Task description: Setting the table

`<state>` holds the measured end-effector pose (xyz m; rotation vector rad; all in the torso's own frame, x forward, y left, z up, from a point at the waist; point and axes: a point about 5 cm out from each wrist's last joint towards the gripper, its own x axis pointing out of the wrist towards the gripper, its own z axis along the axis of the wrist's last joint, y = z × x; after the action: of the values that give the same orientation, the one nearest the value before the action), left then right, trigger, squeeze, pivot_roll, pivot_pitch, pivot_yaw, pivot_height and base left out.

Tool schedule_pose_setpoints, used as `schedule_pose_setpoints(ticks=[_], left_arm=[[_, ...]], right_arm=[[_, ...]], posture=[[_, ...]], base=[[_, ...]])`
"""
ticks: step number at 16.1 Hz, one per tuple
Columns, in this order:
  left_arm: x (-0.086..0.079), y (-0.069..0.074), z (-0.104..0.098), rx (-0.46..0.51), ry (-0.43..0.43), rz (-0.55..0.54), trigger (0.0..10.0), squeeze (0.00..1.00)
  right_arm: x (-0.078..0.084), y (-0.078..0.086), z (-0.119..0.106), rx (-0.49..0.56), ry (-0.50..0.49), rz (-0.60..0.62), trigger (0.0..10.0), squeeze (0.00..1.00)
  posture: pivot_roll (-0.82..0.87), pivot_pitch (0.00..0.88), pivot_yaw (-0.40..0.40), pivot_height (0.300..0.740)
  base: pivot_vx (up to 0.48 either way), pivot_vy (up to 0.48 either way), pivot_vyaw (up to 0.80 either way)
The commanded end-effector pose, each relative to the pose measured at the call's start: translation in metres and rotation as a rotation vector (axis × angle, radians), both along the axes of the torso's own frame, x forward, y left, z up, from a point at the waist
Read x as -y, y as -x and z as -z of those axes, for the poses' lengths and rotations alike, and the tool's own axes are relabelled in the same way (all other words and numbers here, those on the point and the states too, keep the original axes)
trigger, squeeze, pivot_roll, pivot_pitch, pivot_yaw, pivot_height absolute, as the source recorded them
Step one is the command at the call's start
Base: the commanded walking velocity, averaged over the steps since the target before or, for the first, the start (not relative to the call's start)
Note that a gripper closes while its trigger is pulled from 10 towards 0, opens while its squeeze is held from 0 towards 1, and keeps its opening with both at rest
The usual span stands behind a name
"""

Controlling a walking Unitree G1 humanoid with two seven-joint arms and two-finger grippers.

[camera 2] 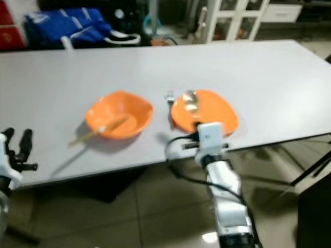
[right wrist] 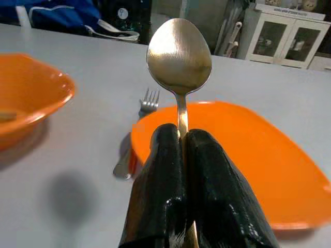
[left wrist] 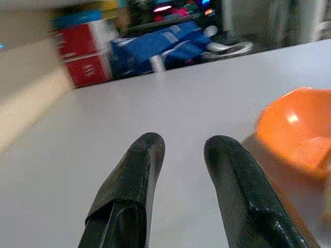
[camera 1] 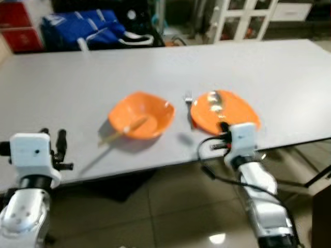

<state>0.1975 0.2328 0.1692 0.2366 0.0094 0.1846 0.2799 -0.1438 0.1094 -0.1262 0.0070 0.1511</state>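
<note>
Across the middle of the head views, a long grey table (camera 1: 155, 67) carries a setting that looks partly laid: an orange bowl (camera 1: 141, 114) sits left of centre with what appears to be a pair of chopsticks (camera 1: 121, 132) leaning out over its near rim, and an orange plate (camera 1: 227, 109) lies just right of centre, near the table's front edge. At lower right of the left eye view, the right gripper (right wrist: 178, 155) hovers at the plate's near rim, its black fingers (right wrist: 160, 170) clenched on the handle of a spoon (right wrist: 179, 57), bowl end up, above the plate. A fork (camera 1: 188, 97) lies flat on the table, just beside the plate's left edge. At lower left, the left gripper (left wrist: 183, 155) is held over bare tabletop well apart from the bowl, fingers released and grasping nothing. By this reading the bowl, plate and fork are down, and the spoon, not yet set on the table, is the piece left to place. Blue bags (camera 1: 83, 28) and a white cabinet (camera 1: 243, 18) line the frame's top edge beyond the table.
</note>
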Motion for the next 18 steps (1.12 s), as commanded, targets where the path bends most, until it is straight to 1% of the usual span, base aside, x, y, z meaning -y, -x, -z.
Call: schedule_pose_setpoints(ticks=[1, 2, 5, 6, 7, 8, 9, 10, 11, 12, 13, 16, 17, 18], left_arm=[[0.006, -0.001, -0.003, 0.014, -0.001, 0.03, 10.0, 0.0], [0.008, -0.001, -0.004, 0.023, 0.001, 0.038, 10.0, 0.0], [0.009, -0.002, -0.005, 0.031, -0.002, 0.034, 10.0, 0.0], [0.01, -0.002, -0.005, 0.03, -0.001, 0.035, 10.0, 0.0], [0.011, -0.002, -0.006, 0.03, 0.002, 0.037, 10.0, 0.0], [0.011, -0.003, -0.006, 0.032, 0.002, 0.038, 10.0, 0.0], [0.011, -0.003, -0.006, 0.033, 0.002, 0.039, 10.0, 0.0], [0.011, -0.003, -0.007, 0.035, 0.0, 0.039, 10.0, 0.0], [0.01, -0.004, -0.008, 0.037, -0.001, 0.037, 10.0, 0.0], [0.01, -0.003, -0.009, 0.037, -0.003, 0.036, 10.0, 0.0], [0.011, -0.003, -0.009, 0.037, -0.004, 0.036, 10.0, 0.0], [0.011, -0.001, -0.012, 0.029, -0.011, 0.033, 10.0, 0.0], [0.012, 0.001, -0.012, 0.027, -0.011, 0.034, 10.0, 0.0], [0.012, 0.001, -0.014, 0.024, -0.014, 0.035, 10.0, 0.0]], right_arm=[[0.011, 0.0, -0.003, 0.016, 0.012, 0.037, 10.0, 0.0], [0.009, 0.0, -0.003, 0.018, 0.007, 0.031, 10.0, 0.0], [0.003, -0.002, -0.006, 0.027, -0.011, 0.004, 10.0, 0.0], [-0.002, -0.005, -0.01, 0.038, -0.026, -0.018, 10.0, 0.0], [-0.008, -0.012, -0.018, 0.054, -0.056, -0.046, 10.0, 0.0], [-0.01, -0.016, -0.023, 0.064, -0.065, -0.052, 10.0, 0.0], [-0.018, -0.026, -0.029, 0.074, -0.071, -0.079, 10.0, 0.0], [-0.021, -0.033, -0.032, 0.064, -0.076, -0.086, 10.0, 0.0], [-0.024, -0.042, -0.032, 0.05, -0.09, -0.084, 10.0, 0.0], [-0.032, -0.052, -0.032, 0.037, -0.104, -0.094, 10.0, 0.0], [-0.036, -0.056, -0.032, 0.029, -0.107, -0.102, 10.0, 0.0], [-0.06, -0.082, -0.033, -0.024, -0.128, -0.137, 10.0, 0.0], [-0.063, -0.085, -0.032, -0.036, -0.123, -0.137, 10.0, 0.0], [-0.066, -0.091, -0.028, -0.076, -0.135, -0.122, 10.0, 0.0]], posture=[[0.02, 0.028, 0.002, 0.74], [0.03, 0.028, 0.004, 0.74], [0.03, 0.029, 0.004, 0.74], [0.03, 0.028, 0.004, 0.74], [0.03, 0.027, 0.005, 0.74], [0.03, 0.028, 0.007, 0.74], [0.04, 0.029, 0.008, 0.74], [0.04, 0.032, 0.008, 0.74], [0.04, 0.034, 0.012, 0.74], [0.05, 0.037, 0.011, 0.74], [0.05, 0.037, 0.011, 0.74], [0.07, 0.055, 0.015, 0.74], [0.09, 0.06, 0.013, 0.74], [0.1, 0.07, 0.014, 0.74]], base=[[0.48, 0.0, 0.0], [0.48, 0.0, 0.0], [0.0, 0.0, 0.0], [0.0, 0.0, 0.0], [0.0, 0.0, 0.0], [0.0, 0.0, 0.0], [0.0, 0.0, 0.0], [0.0, 0.0, 0.0], [0.0, 0.0, 0.0], [0.0, 0.0, 0.0], [0.0, 0.0, 0.0], [0.0, 0.0, 0.0], [0.0, 0.0, 0.0], [0.0, 0.0, 0.0]])
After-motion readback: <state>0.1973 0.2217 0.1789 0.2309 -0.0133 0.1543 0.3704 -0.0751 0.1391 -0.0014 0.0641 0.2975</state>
